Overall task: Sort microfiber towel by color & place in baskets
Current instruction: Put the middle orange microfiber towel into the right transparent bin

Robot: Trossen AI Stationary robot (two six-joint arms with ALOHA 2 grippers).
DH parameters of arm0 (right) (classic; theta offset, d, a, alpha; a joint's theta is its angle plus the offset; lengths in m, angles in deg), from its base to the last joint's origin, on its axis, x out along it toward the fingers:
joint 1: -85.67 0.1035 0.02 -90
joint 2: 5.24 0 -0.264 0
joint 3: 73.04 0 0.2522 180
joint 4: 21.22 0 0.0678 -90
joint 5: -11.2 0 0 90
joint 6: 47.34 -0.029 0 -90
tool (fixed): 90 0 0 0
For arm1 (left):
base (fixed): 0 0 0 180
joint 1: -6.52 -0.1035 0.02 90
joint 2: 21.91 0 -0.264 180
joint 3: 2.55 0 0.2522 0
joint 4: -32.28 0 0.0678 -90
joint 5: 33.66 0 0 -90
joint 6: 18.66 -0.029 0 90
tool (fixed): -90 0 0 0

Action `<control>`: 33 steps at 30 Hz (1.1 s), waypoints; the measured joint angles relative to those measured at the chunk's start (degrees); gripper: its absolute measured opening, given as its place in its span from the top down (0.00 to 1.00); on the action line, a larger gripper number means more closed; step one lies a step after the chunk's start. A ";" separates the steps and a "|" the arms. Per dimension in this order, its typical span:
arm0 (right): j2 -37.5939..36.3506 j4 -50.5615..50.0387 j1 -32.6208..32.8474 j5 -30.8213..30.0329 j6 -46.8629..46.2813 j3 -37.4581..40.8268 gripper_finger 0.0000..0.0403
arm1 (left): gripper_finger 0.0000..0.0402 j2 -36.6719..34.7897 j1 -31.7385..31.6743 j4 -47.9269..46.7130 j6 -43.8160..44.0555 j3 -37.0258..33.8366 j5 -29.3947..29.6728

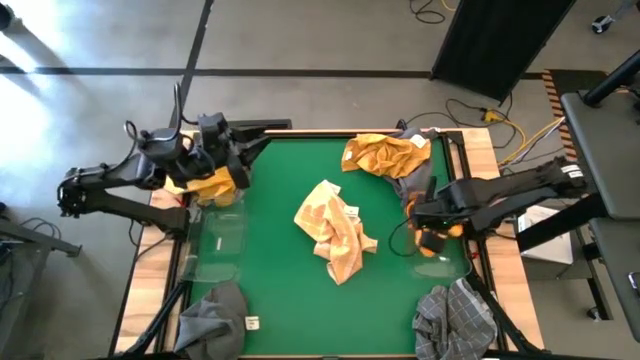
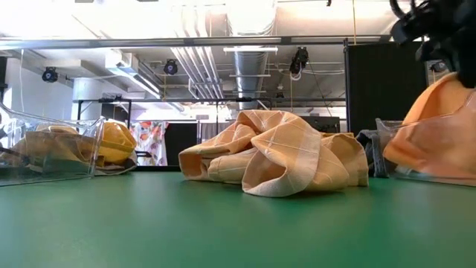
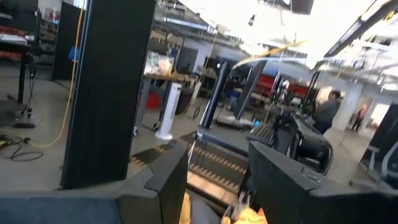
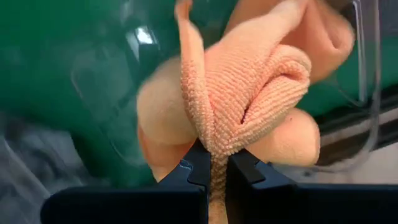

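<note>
The right end effector is clamped on an orange towel, hanging directly over the clear right basket; release means straight down. The left end effector, part open, stands over an orange cloth above the left basket

Left pincer grip (perhaps towel) hidden

The towel pinched in the right gripper is soft, ribbed, matt orange microfiber cloth. Below it the basket is clear, glossy plastic, and the table surface beneath looks smooth, matt green.
</note>
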 joint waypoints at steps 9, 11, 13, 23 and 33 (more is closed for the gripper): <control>1.46 2.46 -1.10 -14.64 -29.81 2.20 0.97 | 0.61 -0.16 1.02 -15.79 -2.15 8.15 -0.29; 1.41 2.60 -1.57 -14.66 -36.12 3.93 0.97 | 0.61 -0.46 1.09 -16.14 -3.68 8.71 -0.84; 1.44 3.65 -1.64 -13.44 -41.41 5.92 0.97 | 0.61 -0.84 1.11 -16.18 -4.94 8.85 -2.43; 0.74 7.90 -1.66 -13.83 -62.29 15.23 0.79 | 0.61 -2.14 1.07 -23.72 -9.52 8.83 -15.74; -0.20 3.38 -1.84 -16.96 -59.48 8.18 0.47 | 0.61 -2.53 1.07 -26.88 -10.78 8.81 -17.85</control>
